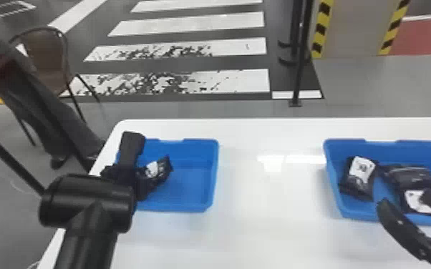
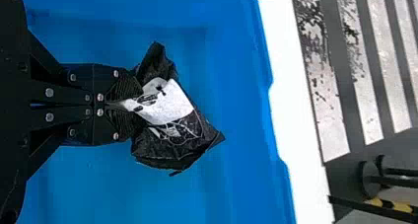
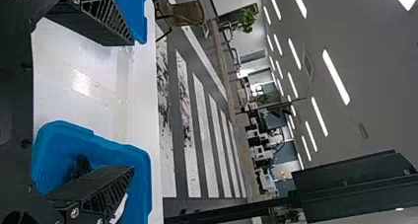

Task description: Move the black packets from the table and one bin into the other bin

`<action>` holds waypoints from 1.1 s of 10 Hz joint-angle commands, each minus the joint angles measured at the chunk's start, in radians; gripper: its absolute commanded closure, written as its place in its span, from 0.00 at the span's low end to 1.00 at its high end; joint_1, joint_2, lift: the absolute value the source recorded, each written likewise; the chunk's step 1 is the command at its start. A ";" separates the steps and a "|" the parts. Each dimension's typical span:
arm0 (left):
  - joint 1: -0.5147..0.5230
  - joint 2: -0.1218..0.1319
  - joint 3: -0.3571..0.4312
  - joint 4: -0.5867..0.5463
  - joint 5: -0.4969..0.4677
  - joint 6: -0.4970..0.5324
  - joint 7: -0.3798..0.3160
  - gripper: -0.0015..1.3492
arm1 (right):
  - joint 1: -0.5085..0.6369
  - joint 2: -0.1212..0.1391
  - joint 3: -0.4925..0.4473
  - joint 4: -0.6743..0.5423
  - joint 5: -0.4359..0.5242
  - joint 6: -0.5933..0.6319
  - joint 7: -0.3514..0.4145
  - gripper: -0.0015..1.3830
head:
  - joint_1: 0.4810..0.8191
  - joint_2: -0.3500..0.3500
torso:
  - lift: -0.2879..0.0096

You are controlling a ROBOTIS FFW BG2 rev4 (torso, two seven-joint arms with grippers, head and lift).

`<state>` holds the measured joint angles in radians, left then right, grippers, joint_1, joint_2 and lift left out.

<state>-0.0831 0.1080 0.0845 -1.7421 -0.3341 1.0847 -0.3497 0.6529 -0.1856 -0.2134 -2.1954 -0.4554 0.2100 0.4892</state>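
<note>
1. The left gripper (image 1: 137, 180) is at the left blue bin (image 1: 213, 182), its fingers closed on a corner of a black packet with a white label (image 1: 155, 170).
2. In the left wrist view, the left gripper's fingertips (image 2: 118, 104) pinch the labelled end of that packet, and the rest of it sticks out past them, with the blue bin floor behind.
3. The right gripper (image 1: 404, 201) is at the near side of the right blue bin (image 1: 354, 214), with its fingers spread wide and nothing between them.
4. Inside the right bin, a white-labelled black packet (image 1: 361, 171) lies toward the left wall. Beside it is a dark packet (image 1: 411, 175), and nearer the front edge another white label (image 1: 415, 200) shows, partly covered by a right gripper finger.
5. Both bins stand on the white table (image 1: 268, 207), well apart.
</note>
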 commanded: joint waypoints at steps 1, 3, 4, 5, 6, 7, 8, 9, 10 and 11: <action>0.039 -0.002 0.003 -0.095 0.047 -0.005 0.000 0.90 | 0.000 0.000 0.000 -0.003 -0.003 -0.011 0.000 0.09 | 0.63 0.71 | 0.60; 0.132 -0.008 0.015 -0.282 0.133 -0.034 -0.002 0.90 | -0.030 -0.006 0.000 -0.012 -0.005 -0.014 -0.001 0.09 | 0.63 0.67 | 0.60; 0.196 -0.014 0.023 -0.360 0.197 -0.113 -0.002 0.90 | -0.071 -0.011 0.000 -0.017 -0.009 -0.014 -0.001 0.09 | 0.63 0.65 | 0.60; 0.247 -0.016 0.015 -0.414 0.252 -0.182 -0.006 0.90 | -0.120 -0.017 0.004 -0.020 -0.013 -0.014 -0.001 0.09 | 0.63 0.63 | 0.60; 0.272 -0.017 -0.009 -0.451 0.270 -0.204 -0.015 0.90 | -0.167 -0.028 0.024 -0.022 -0.039 -0.014 -0.001 0.09 | 0.63 0.59 | 0.60; 0.301 -0.017 -0.045 -0.478 0.302 -0.250 -0.020 0.90 | -0.219 -0.037 0.050 -0.022 -0.053 -0.009 -0.001 0.09 | 0.63 0.56 | 0.60; 0.316 -0.010 -0.112 -0.485 0.330 -0.297 -0.020 0.90 | -0.260 -0.040 0.066 -0.044 -0.061 0.033 -0.001 0.09 | 0.63 0.53 | 0.60; 0.301 0.015 -0.202 -0.485 0.356 -0.299 -0.018 0.90 | -0.300 -0.046 0.106 -0.044 -0.083 0.065 -0.001 0.09 | 0.63 0.48 | 0.60; 0.287 0.035 -0.278 -0.485 0.386 -0.302 -0.017 0.90 | -0.346 -0.055 0.156 -0.025 -0.095 0.080 -0.001 0.09 | 0.63 0.46 | 0.60; 0.262 0.053 -0.352 -0.485 0.398 -0.304 -0.015 0.90 | -0.385 -0.064 0.207 0.000 -0.109 0.084 0.000 0.09 | 0.63 0.41 | 0.60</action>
<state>0.1936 0.1490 -0.2184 -2.2273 0.0540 0.7820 -0.3653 0.2947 -0.2441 -0.0382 -2.2118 -0.5549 0.2902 0.4889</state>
